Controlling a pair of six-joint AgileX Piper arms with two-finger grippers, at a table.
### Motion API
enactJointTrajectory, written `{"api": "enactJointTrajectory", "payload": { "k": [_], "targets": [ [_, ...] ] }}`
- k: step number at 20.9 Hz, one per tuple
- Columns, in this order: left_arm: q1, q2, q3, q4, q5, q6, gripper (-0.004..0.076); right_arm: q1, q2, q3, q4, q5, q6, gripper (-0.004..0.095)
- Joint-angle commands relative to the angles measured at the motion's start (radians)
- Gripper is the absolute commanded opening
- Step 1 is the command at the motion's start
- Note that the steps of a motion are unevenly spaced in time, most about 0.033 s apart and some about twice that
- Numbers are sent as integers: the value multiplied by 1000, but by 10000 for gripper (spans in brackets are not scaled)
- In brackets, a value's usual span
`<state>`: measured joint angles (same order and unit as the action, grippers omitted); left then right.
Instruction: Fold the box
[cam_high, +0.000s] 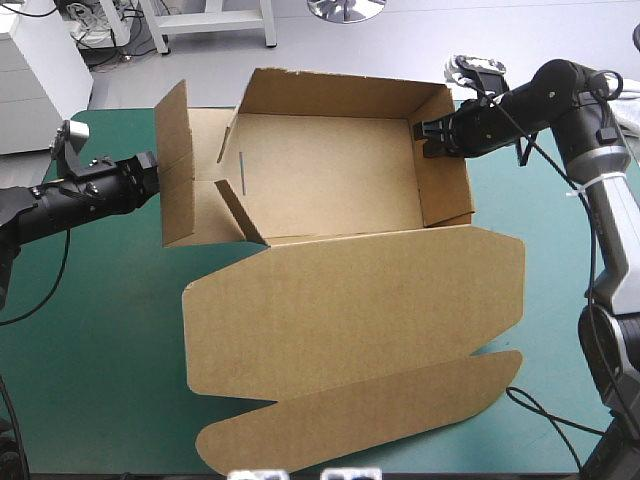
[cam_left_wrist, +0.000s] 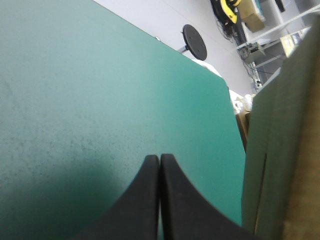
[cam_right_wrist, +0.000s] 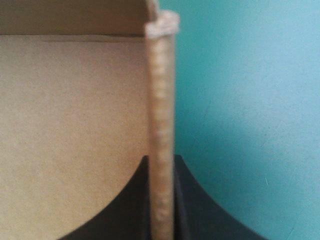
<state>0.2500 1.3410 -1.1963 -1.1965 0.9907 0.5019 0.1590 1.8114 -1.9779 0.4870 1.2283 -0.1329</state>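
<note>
Stands mid-table on the teal-green cover (cam_high: 100, 350) as a half-built brown box (cam_high: 330, 190): far and right walls up, lid (cam_high: 350, 310) flat toward the near edge. Pinches the right wall (cam_high: 445, 165) at its top rim near the far corner with the right gripper (cam_high: 425, 135), fingers all but closed on the board, likely to steady that wall upright. Hovers just left of the raised left flap (cam_high: 175, 165) with the left gripper (cam_high: 152, 180), fingers pressed together and empty, seemingly ready to push the flap inward for tucking.
</note>
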Motion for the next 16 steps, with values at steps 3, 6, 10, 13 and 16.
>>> {"api": "enactJointTrajectory", "payload": {
  "k": [3,6,10,13,16],
  "targets": [
    [1,-40,-29,-97,59,16,-10,28,-55,-25,61,-67,4,-17],
    [1,-60,-29,-96,76,26,-10,39,-49,-25,58,-99,9,-17],
    [1,-94,-29,-91,122,28,-10,84,-49,-9,-24,-155,16,-17],
    [1,-115,-29,-88,138,30,-10,127,-49,-9,-73,-200,35,-17],
    [1,-126,-29,-88,152,30,-10,145,-45,-9,-71,-234,50,-17]
  ]
}}
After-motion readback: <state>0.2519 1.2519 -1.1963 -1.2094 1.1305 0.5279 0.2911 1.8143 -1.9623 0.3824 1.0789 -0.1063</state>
